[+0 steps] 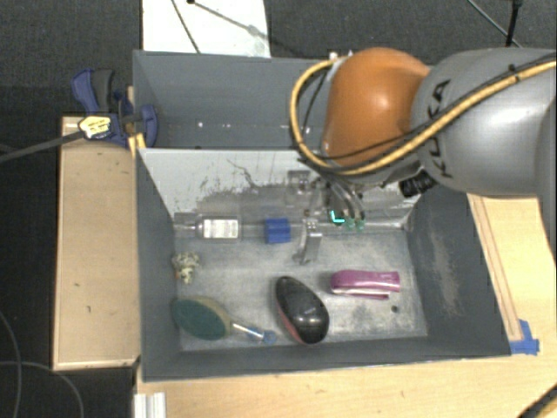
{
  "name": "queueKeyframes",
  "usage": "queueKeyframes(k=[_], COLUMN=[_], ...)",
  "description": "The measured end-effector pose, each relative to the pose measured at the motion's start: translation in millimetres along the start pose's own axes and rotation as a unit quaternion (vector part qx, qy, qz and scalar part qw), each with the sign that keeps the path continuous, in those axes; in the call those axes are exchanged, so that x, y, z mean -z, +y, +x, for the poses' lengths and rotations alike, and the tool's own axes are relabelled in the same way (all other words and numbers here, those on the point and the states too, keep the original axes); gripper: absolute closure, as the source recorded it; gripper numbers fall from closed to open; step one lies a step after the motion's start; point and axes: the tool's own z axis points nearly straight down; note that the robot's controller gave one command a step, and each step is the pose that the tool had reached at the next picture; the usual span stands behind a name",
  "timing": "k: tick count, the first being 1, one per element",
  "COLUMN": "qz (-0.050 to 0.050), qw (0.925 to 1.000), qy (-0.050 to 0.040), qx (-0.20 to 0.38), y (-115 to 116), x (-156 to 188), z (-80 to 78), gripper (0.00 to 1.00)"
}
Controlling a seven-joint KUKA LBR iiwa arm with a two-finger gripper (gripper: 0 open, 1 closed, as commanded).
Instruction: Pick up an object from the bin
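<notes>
Black computer mouse (pixel 302 310) lies near the bin's (pixel 452 268) front edge, straight frontward of the claw (pixel 307 244) (its opening cannot be told). Nearer, a blue-capped clear bottle (pixel 228 229) lies lengthwise along the back edge, its cap just left of the claw.

The upper part of the gripper (pixel 308 244) is covered by the orange cover (pixel 370 103), and the arm (pixel 487 120) is cut off by the right edge. The back right corner of the bin (pixel 218 103), behind the gripper, is hidden by the arm. A pale long thing (pixel 385 223) just right of the gripper is partly hidden under the wrist; its kind cannot be told. Well left of the gripper, a small pale lump (pixel 184 266) is too small to be identified
</notes>
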Motion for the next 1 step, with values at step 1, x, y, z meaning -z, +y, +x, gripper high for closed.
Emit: queueKeyframes(k=[1], qz=[-0.001], qw=[0.9997], qy=[-0.003], qx=[0.025], y=[-7.2], x=[-130.1], z=[99.4], gripper=[0.0])
